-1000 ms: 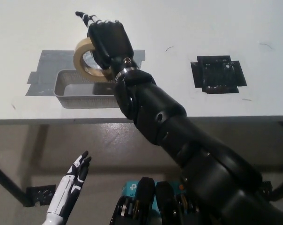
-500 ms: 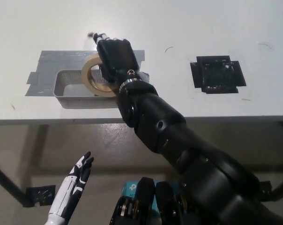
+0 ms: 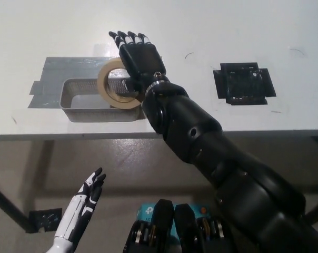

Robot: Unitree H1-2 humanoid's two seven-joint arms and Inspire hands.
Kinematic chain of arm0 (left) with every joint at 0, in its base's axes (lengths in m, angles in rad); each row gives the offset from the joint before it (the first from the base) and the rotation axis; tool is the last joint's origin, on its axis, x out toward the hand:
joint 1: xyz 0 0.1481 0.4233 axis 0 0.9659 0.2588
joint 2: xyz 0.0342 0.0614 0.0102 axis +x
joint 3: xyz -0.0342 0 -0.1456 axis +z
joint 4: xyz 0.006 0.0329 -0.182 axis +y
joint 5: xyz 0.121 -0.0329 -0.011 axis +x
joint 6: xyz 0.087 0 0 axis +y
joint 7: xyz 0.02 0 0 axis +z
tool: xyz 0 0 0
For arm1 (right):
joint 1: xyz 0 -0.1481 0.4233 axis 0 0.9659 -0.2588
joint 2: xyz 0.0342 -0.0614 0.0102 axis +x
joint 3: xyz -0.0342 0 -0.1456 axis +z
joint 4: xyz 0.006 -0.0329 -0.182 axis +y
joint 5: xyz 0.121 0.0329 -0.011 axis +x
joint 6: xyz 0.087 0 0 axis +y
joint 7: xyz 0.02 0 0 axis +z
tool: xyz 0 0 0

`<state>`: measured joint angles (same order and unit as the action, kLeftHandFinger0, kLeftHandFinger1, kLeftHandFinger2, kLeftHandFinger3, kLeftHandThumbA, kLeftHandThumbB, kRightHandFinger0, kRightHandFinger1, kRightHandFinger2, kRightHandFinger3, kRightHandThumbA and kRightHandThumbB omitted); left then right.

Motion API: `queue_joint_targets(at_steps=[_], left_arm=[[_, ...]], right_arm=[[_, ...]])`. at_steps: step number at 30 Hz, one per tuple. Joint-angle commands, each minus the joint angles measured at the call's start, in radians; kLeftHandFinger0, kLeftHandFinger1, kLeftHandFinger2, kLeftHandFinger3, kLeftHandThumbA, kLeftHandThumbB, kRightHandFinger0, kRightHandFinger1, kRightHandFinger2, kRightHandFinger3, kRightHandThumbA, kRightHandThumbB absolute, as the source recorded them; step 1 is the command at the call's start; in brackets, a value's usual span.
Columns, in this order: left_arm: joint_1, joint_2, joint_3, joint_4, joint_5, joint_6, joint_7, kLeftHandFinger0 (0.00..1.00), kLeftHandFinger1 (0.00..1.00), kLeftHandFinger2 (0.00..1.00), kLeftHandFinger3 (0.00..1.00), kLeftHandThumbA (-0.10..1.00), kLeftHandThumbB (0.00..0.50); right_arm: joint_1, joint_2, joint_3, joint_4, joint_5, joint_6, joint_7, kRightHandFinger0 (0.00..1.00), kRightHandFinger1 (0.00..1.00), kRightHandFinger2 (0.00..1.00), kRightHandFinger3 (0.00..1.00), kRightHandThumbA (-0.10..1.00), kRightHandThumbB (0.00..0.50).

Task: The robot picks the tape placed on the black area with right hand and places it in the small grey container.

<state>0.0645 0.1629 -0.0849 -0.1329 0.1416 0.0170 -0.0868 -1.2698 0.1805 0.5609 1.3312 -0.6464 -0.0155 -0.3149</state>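
From my remote station: my white left hand (image 3: 84, 203) rests low at the lower left, below the white worktop (image 3: 201, 31) edge, fingers spread and empty. On the worktop, the small grey mesh container (image 3: 80, 100) sits on a patch of grey tape (image 3: 59, 71). The cream-coloured ring of tape (image 3: 109, 92) stands tilted on edge at the container's right end, just left of my black right hand (image 3: 140, 58), whose fingers are stretched flat and released; whether the palm touches the ring I cannot tell. Well apart to the right lies the black square area (image 3: 246, 83).
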Motion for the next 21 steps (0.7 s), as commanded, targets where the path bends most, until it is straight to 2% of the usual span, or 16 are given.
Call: queue_joint_targets(at_steps=[1, 5, 8, 9, 13, 21], left_arm=[[-0.003, 0.016, 0.012, -0.009, -0.015, -0.026, -0.009, 1.0, 1.0, 1.0, 1.0, 0.97, 0.052], [0.005, 0.015, 0.009, -0.013, -0.015, -0.023, -0.01, 1.0, 1.0, 1.0, 1.0, 0.97, 0.046], [0.007, 0.012, 0.008, -0.015, -0.015, -0.024, -0.009, 1.0, 1.0, 1.0, 1.0, 0.96, 0.046], [0.005, 0.013, 0.007, -0.014, -0.013, -0.026, -0.009, 1.0, 1.0, 1.0, 1.0, 0.96, 0.046], [-0.004, 0.009, 0.004, -0.01, -0.004, -0.024, -0.005, 1.0, 1.0, 1.0, 1.0, 0.95, 0.041], [-0.013, 0.01, 0.006, -0.009, -0.012, -0.018, -0.008, 1.0, 1.0, 1.0, 1.0, 0.94, 0.042]], right_arm=[[-0.007, -0.018, 0.015, -0.106, 0.0, -0.025, 0.108, 1.0, 1.0, 1.0, 1.0, 0.81, 0.489], [0.011, -0.043, -0.006, -0.175, 0.018, -0.016, 0.141, 1.0, 1.0, 1.0, 1.0, 0.83, 0.47], [0.019, -0.055, -0.017, -0.202, 0.026, -0.008, 0.16, 1.0, 1.0, 1.0, 1.0, 0.85, 0.476], [0.019, -0.059, -0.025, -0.208, 0.03, -0.008, 0.162, 1.0, 1.0, 1.0, 1.0, 0.89, 0.493], [0.011, -0.07, -0.06, -0.239, 0.059, 0.009, 0.217, 1.0, 1.0, 1.0, 1.0, 0.99, 0.5], [0.008, -0.082, -0.101, -0.305, 0.08, 0.005, 0.256, 1.0, 1.0, 1.0, 1.0, 1.0, 0.5]])
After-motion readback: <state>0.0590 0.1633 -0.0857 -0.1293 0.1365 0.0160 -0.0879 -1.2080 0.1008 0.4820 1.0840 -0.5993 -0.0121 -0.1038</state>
